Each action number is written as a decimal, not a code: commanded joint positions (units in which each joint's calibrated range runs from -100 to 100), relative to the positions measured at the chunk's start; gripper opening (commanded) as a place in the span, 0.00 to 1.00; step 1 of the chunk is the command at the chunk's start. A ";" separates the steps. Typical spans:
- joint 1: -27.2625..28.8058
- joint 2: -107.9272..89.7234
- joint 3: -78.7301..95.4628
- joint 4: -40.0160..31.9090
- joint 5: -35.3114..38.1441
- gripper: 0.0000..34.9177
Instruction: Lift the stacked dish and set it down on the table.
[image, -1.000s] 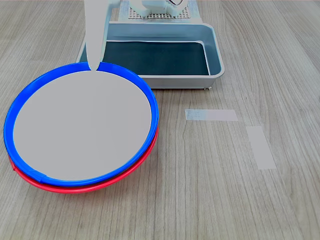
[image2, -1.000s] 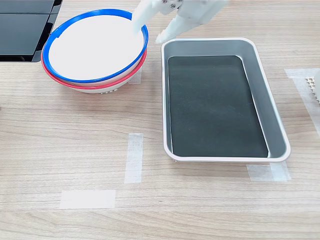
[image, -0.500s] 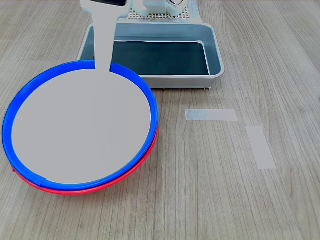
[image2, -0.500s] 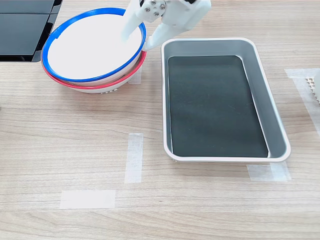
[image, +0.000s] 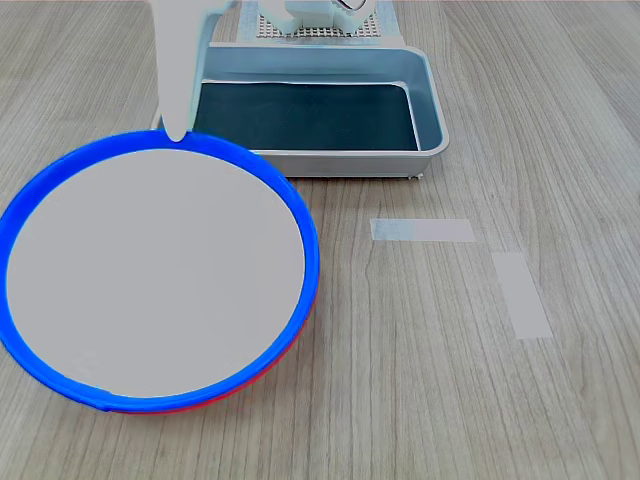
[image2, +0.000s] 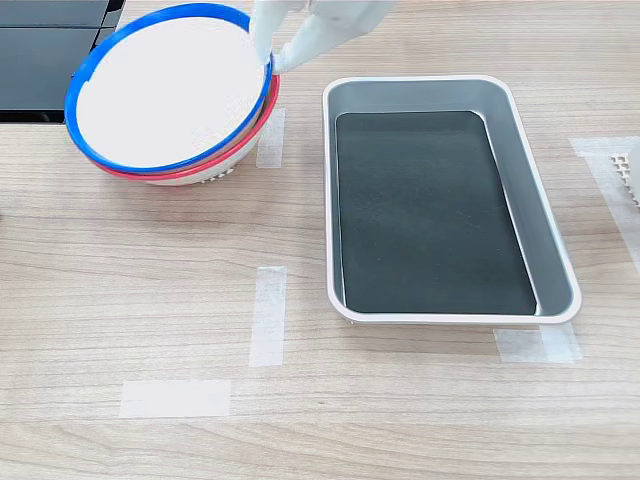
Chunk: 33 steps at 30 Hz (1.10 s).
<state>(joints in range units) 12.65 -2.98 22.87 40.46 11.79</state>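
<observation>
Blue-rimmed stacked dish (image2: 170, 95) sits pinched at its rim in our gripper (image2: 270, 62), above the red-rimmed dish (image2: 262, 118).

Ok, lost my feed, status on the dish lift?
Gripper shut on blue dish rim, dish tilted up off red dish. Table open beside.

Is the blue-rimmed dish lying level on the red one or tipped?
Tipped: the blue-rimmed dish is raised at the tool side, the red-rimmed dish showing below it in the second exterior view.
</observation>
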 joint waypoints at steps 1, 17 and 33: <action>-0.18 -0.73 -1.61 0.20 -0.29 0.00; -3.01 -9.85 -0.61 3.83 -1.81 0.00; -3.95 -14.80 4.40 5.89 1.17 0.03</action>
<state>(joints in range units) 6.64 -18.24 26.13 44.13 10.92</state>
